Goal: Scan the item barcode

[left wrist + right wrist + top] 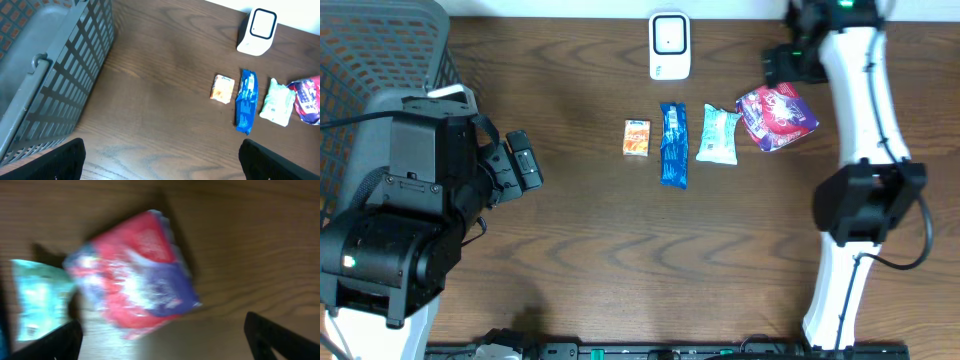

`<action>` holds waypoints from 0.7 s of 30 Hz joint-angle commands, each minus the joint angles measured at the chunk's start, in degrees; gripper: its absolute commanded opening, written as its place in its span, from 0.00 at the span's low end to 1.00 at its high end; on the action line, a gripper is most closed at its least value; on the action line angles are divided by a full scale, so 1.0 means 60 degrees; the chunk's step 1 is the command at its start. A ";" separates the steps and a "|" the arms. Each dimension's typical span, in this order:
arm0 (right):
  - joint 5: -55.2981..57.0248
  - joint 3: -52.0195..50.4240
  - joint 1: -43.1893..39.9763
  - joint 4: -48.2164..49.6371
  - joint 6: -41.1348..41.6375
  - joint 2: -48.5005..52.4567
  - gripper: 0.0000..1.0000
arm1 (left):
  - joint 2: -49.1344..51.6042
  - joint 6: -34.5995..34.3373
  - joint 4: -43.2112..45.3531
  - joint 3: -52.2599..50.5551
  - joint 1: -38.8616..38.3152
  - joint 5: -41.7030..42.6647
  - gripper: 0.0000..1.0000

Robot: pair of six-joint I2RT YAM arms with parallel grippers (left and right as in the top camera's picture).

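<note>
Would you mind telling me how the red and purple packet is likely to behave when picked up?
The red and purple packet looks puffy and crinkled, so it is probably light and would dent rather than stay stiff. Its film looks glossy, so it may slip. It lies flat, so rolling seems unlikely.

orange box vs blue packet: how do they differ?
Shape: the orange box is short and blocky; the blue packet is a long, narrow, flat wrapper.
Size: the blue packet is clearly longer, reaching past the orange box at both ends.
Colour: the orange box is orange with pale print; the blue packet is blue with white.
Shared: both lie flat on the table, side by side with a small gap, long sides parallel.
</note>
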 commanded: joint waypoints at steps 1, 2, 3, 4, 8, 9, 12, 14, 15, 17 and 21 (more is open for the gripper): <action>-0.1942 -0.0790 -0.0739 0.0353 -0.2127 -0.0055 0.99 | -0.0007 0.0120 -0.0029 0.0022 0.0051 -0.0117 0.98; -0.2521 -0.1056 -0.0933 0.0514 -0.2524 -0.0055 0.99 | -0.0007 0.0120 -0.0029 0.0022 0.0051 -0.0117 0.98; -0.3089 -0.1439 -0.1162 0.0845 -0.2779 -0.0055 0.99 | -0.0007 0.0120 -0.0029 0.0022 0.0051 -0.0117 0.98; -0.3344 -0.1712 -0.1308 0.1089 -0.2823 -0.0055 0.99 | -0.0007 0.0120 -0.0029 0.0022 0.0051 -0.0117 0.98; -0.4714 -0.3180 -0.1934 0.2477 -0.2889 -0.0055 0.99 | -0.0007 0.0124 -0.0029 0.0022 0.0051 -0.0117 0.98; -0.5045 -0.3479 -0.2000 0.2747 -0.2889 -0.0051 0.99 | -0.0007 0.0120 -0.0029 0.0022 0.0051 -0.0117 0.98; -0.5683 -0.4725 -0.2029 0.3854 -0.2881 -0.0051 0.99 | -0.0007 0.0120 -0.0029 0.0022 0.0051 -0.0117 0.98; -0.5676 -0.5326 -0.1960 0.4295 -0.2881 -0.0051 0.97 | -0.0007 0.0120 -0.0029 0.0022 0.0051 -0.0117 0.98; -0.5683 -0.5464 -0.1942 0.4375 -0.2881 -0.0051 0.95 | -0.0007 0.0120 -0.0029 0.0022 0.0051 -0.0117 0.98; -0.5679 -0.5712 -0.1883 0.4470 -0.2790 -0.0051 0.52 | -0.0007 0.0120 -0.0029 0.0022 0.0051 -0.0117 0.98; -0.5785 -0.5475 -0.1858 0.4262 -0.1581 -0.0135 0.01 | -0.0007 0.0120 -0.0029 0.0022 0.0051 -0.0117 0.98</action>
